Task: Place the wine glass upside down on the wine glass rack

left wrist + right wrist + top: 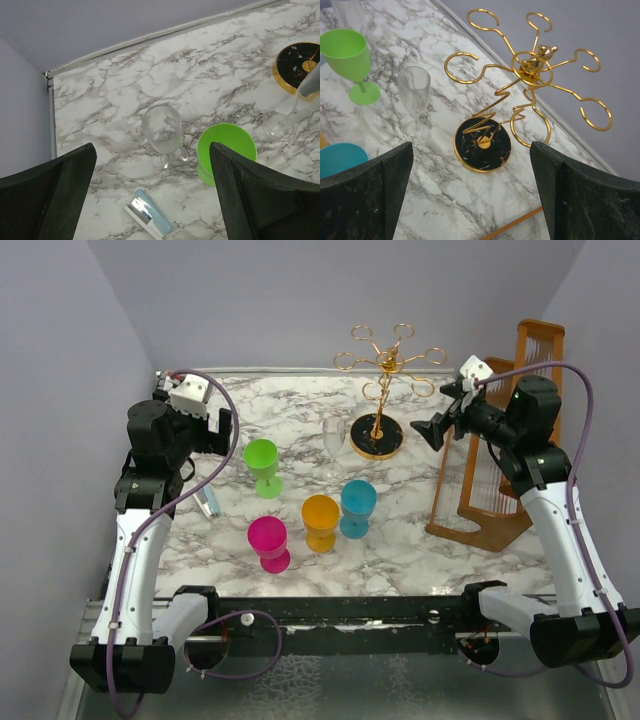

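The gold wine glass rack [378, 390] stands at the back centre on its round black base [376, 437]; the right wrist view shows it too [530, 65]. A clear wine glass [333, 440] stands upright just left of the base, also in the right wrist view [414, 90]. A second clear glass [161, 131] stands beyond the green goblet [226, 150]. My left gripper [226, 432] is open and empty, above the table left of the green goblet [263, 465]. My right gripper [431, 430] is open and empty, just right of the rack.
Pink [269, 543], orange [321, 522] and teal [357, 508] goblets stand in the front middle. A small blue and silver object [147, 217] lies on the marble near the left arm. A brown wooden slatted frame [495, 465] stands at the right, behind my right arm.
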Action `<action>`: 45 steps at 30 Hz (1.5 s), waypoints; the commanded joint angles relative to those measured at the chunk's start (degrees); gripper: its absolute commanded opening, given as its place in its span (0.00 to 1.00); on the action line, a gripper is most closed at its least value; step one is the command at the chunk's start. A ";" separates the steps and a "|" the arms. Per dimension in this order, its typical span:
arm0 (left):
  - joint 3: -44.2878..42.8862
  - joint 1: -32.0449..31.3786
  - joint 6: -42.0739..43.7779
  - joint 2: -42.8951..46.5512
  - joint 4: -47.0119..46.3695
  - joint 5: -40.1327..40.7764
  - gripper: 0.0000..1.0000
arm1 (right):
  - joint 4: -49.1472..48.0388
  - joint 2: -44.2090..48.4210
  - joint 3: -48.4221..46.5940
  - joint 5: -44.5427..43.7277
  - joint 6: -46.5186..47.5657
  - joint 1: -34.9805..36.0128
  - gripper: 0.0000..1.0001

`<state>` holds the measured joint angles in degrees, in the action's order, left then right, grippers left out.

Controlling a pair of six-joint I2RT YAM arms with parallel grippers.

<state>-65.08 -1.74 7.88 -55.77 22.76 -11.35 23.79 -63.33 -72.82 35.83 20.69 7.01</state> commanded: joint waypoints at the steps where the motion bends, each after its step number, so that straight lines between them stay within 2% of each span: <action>1: 1.29 0.89 -1.57 -0.62 0.24 -3.34 0.99 | -3.94 0.12 4.29 6.77 0.77 -0.24 0.99; 5: 1.63 1.34 -4.77 -2.47 -0.96 -2.15 0.95 | -3.61 1.70 7.71 11.83 3.21 -0.24 0.99; 10: -1.56 1.74 -6.94 -6.59 -0.05 4.44 0.93 | -3.54 1.87 12.32 18.14 6.84 -0.24 0.99; 22: -9.94 2.00 -6.36 -16.46 4.97 9.57 0.83 | -3.40 1.22 16.44 18.77 9.09 0.19 0.96; 29: -17.22 2.00 -6.50 -24.79 10.25 6.73 0.66 | -3.43 0.53 17.23 17.60 9.96 0.37 0.95; 31: -18.71 2.00 -6.78 -26.26 11.40 5.92 0.66 | -3.33 0.24 17.40 17.12 10.15 0.57 0.95; 35: -18.91 2.00 -7.18 -26.90 11.71 4.42 0.63 | -3.48 -0.43 17.71 17.08 10.49 0.73 0.95; 45: -19.18 2.00 -5.93 -28.54 14.77 4.07 0.45 | -3.86 -1.18 18.32 17.44 10.38 0.99 0.95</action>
<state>-82.19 -0.05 1.69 -83.07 35.35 -5.72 21.37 -64.16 -55.00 53.23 30.35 7.55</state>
